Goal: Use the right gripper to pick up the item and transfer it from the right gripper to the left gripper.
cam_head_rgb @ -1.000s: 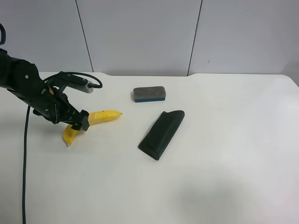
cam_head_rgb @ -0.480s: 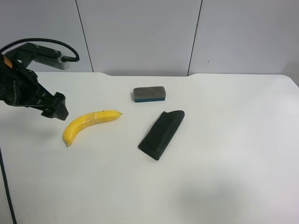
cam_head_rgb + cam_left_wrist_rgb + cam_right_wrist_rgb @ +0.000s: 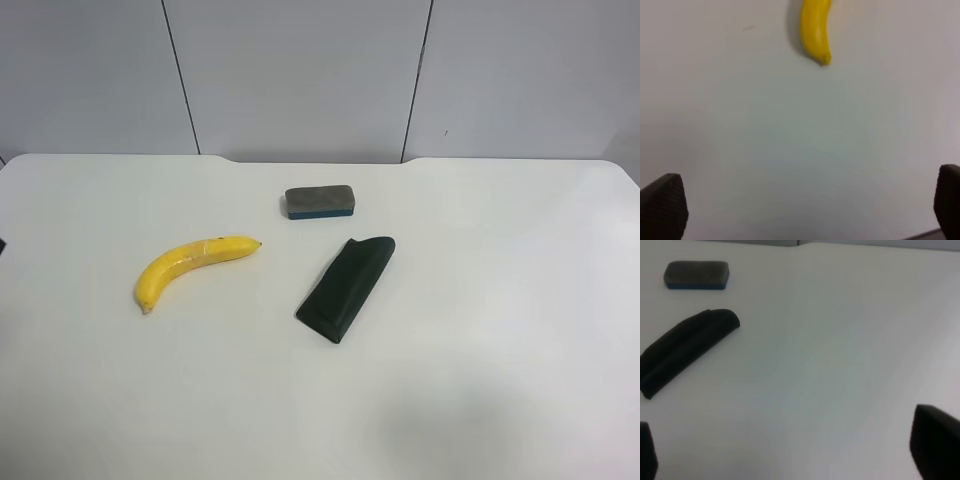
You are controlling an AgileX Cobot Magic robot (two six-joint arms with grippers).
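— On the counter point(image 3: 520, 330), what's different from a second ago?
— The arm that gripped the banana point(image 3: 190, 265) is gone from the high view; the banana lies free, left of the dark wedge point(image 3: 347, 286).
— The tools?
— Left tool point(image 3: 800, 200) and right tool point(image 3: 790, 450) both gape wide, empty.
— So the handover?
— Seemingly done, fruit set down. White counter, grey eraser point(image 3: 319, 201), grey panelled wall point(image 3: 300, 75).

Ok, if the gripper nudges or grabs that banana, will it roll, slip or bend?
The banana lies flat on its curved side, so a nudge would probably pivot it on the table rather than roll it. Its skin looks smooth and glossy, so it may slip in a light pinch. It holds its curve unsupported, so it is likely stiff.
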